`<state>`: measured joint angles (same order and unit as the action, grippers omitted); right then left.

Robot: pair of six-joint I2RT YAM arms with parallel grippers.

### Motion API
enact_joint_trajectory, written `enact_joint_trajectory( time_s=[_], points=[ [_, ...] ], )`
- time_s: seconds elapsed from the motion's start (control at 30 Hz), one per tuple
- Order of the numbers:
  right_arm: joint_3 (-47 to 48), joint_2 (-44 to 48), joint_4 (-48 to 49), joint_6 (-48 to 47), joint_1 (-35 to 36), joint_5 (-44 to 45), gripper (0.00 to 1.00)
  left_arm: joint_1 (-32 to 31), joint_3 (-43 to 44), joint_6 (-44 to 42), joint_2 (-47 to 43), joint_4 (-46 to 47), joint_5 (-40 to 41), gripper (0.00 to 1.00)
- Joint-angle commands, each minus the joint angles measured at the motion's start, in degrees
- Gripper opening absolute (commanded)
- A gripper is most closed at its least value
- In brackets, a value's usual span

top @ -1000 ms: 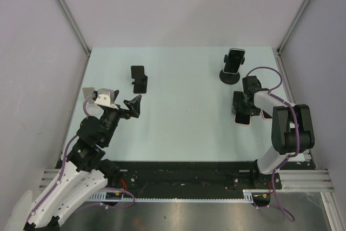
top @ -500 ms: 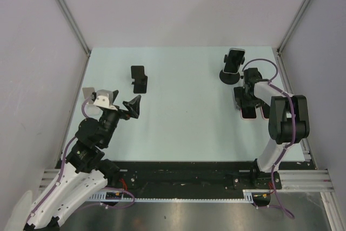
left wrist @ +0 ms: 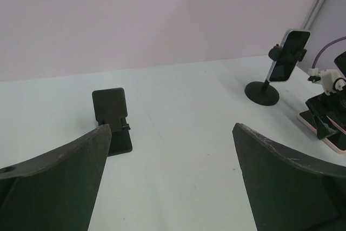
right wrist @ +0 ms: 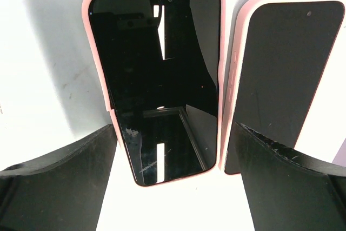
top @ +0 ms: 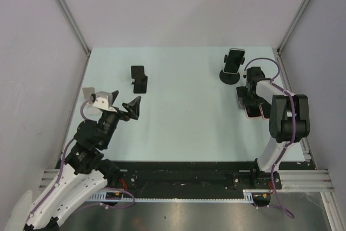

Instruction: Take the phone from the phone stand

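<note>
The right hand (top: 252,94) hangs open and empty over two pink-cased phones (right wrist: 162,74) lying flat by the desk's (top: 184,117) right edge. Just beyond, toward the far right corner, the phone (top: 234,60) stands upright in its round-based phone stand (top: 229,76). The open left hand (top: 121,104) is well apart, so the right arm looks better placed.

On my feed the left arm (top: 67,185) has a white lower link dotted with small holes, black joints above it, and a white camera housing (top: 102,99) at the wrist. The right arm (top: 285,125) is mostly black with a white forearm section (top: 265,91). Purple cables (top: 265,67) loop along both. The jaws are dark grey wedges, their edges scuffed pale.
</note>
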<state>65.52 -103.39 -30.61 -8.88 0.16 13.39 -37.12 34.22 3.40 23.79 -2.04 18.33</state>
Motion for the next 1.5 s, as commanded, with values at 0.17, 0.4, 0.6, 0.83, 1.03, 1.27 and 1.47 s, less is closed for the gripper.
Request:
enact_joint_trajectory(
  time_s=[0.17,0.4,0.6,0.83,1.03,1.27,1.47],
  points=[
    [-2.68,-0.59,-1.74,1.41,-0.34,-0.89,0.93,-0.41,-0.38,-2.26,-0.76,1.69,0.39,1.00],
    [-2.67,4.34,5.20,3.17,1.24,-8.11,0.93,-0.41,-0.47,-2.52,-0.50,1.78,0.57,1.00],
    [-2.67,4.43,13.64,3.17,0.28,-11.19,0.91,-0.49,-0.47,-2.70,0.46,1.69,0.57,1.00],
    [-0.66,0.83,20.50,2.21,-1.66,-12.86,0.82,-0.32,-0.55,-3.05,2.22,1.61,0.48,1.00],
    [2.59,-4.00,22.44,1.68,-2.01,-12.86,0.75,-0.32,-0.55,-3.22,3.28,1.69,0.13,1.00],
    [5.76,-8.05,22.61,0.98,-2.01,-15.14,0.66,0.03,-0.55,-3.22,4.16,1.60,-0.31,1.00],
    [5.94,-8.75,21.12,0.89,-2.01,-14.62,0.62,0.12,-0.55,-3.22,4.77,1.61,-0.92,1.00]
  ],
)
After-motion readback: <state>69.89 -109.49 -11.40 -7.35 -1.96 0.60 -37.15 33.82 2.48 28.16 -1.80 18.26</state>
